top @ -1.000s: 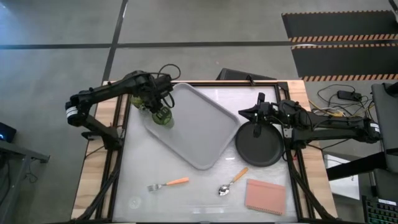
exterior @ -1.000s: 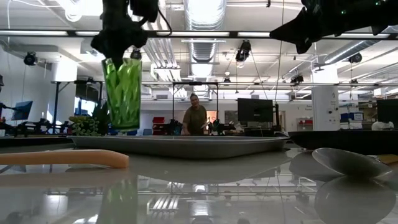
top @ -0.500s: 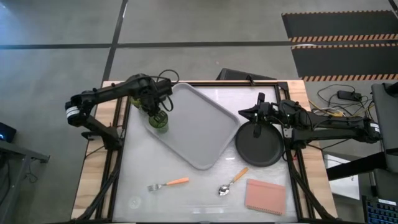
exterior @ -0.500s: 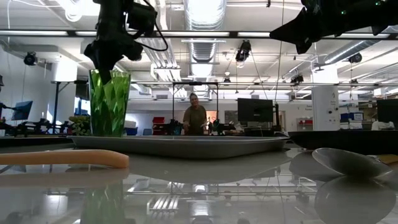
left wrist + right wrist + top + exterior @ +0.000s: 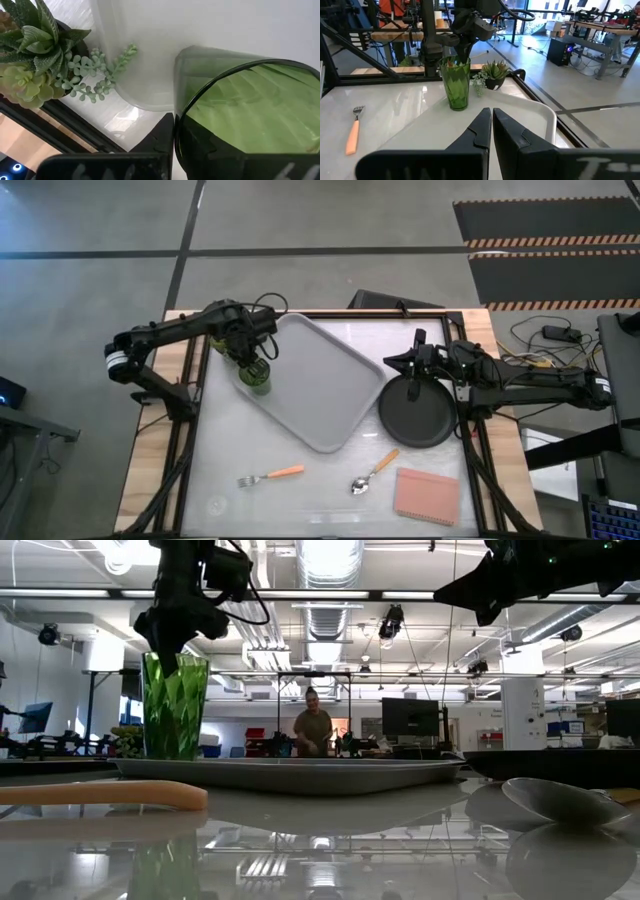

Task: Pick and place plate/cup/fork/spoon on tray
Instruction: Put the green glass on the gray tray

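Observation:
The green glass cup (image 5: 257,378) stands upright with its base on the light grey tray (image 5: 320,395), near the tray's left corner; it also shows in the low view (image 5: 175,710) and the right wrist view (image 5: 456,85). My left gripper (image 5: 250,362) is shut on the cup from above. My right gripper (image 5: 392,361) is shut and empty, hovering over the far left rim of the black plate (image 5: 420,420). The orange-handled fork (image 5: 272,475) and the spoon (image 5: 372,473) lie on the table near its front. My left gripper holds the cup by its rim (image 5: 176,125), coming from above and pointing down. One finger (image 5: 161,140) lies against the outside of the wall; the other is inside the cup. The cup stands upright with its base on the tray.
A small potted plant (image 5: 30,60) stands just off the tray's left corner, close to the cup. A pink rectangular pad (image 5: 427,493) lies at the front right. A person (image 5: 313,730) stands in the room beyond the table.
My left gripper has gone down and a little toward the table's left edge with the cup. The cup, tilted and lifted clear of the tray a second ago, now stands upright on it. Nothing has moved in the last half second.

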